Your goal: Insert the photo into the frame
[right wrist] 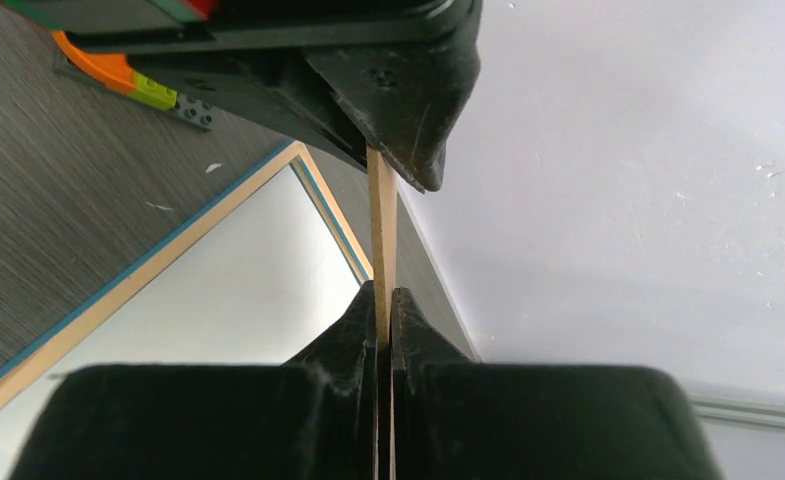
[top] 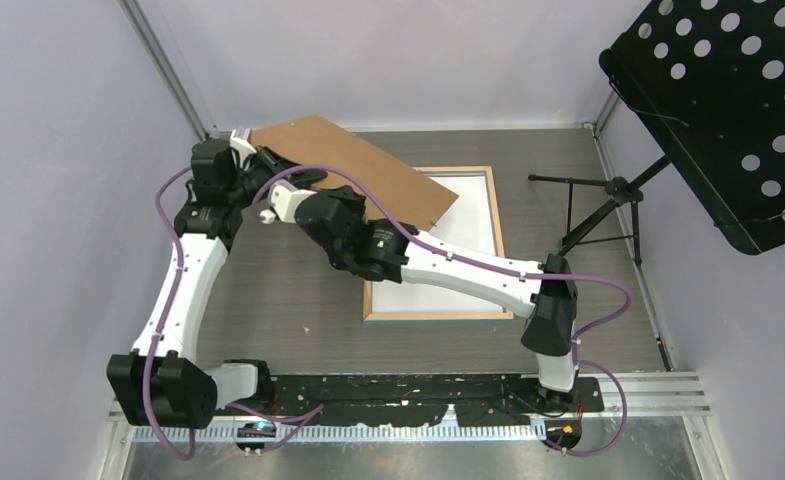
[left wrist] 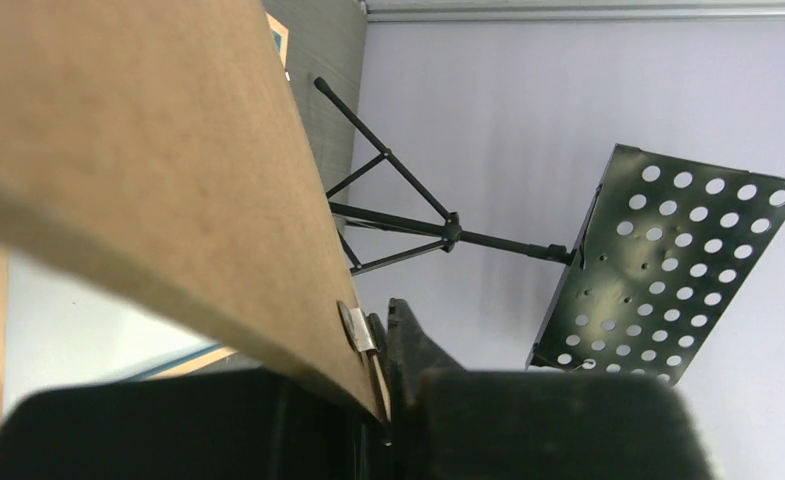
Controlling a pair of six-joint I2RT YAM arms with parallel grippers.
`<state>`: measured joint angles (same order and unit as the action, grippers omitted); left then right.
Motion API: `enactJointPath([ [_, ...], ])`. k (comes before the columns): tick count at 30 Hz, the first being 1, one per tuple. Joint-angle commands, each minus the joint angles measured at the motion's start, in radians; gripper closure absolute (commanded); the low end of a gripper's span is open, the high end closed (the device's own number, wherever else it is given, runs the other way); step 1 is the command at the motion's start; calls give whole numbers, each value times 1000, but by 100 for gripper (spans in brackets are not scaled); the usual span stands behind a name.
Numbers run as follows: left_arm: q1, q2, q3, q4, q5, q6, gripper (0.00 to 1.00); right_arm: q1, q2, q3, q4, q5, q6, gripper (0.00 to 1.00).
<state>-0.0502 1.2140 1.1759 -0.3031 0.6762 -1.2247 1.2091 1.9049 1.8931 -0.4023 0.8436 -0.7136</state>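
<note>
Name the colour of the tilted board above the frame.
The board is plain brown, clearest in the top view.

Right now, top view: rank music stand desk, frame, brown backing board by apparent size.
1. music stand desk: largest, but nearer the camera and cropped.
2. frame.
3. brown backing board: tilted and partly hidden, so its place below the frame is unsure.

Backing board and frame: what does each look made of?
The backing board looks like thin brown hardboard or fibreboard, matte: even speckled face, pale raw edge. The frame looks like light bare wood on its upturned back, with a blue outer edge; no grain shows, so this is uncertain.
</note>
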Motion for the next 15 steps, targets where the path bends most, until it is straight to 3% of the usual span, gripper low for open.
enactJointPath([
  [1,10,-21,-18,129,49,-26,100,55,-40,-15,183,-22,19,91],
  [6,12,-26,-42,152,47,-34,100,81,-31,-52,218,-2,8,80],
  [15,25,-38,-67,166,48,-42,100,87,-33,-71,232,11,12,52],
])
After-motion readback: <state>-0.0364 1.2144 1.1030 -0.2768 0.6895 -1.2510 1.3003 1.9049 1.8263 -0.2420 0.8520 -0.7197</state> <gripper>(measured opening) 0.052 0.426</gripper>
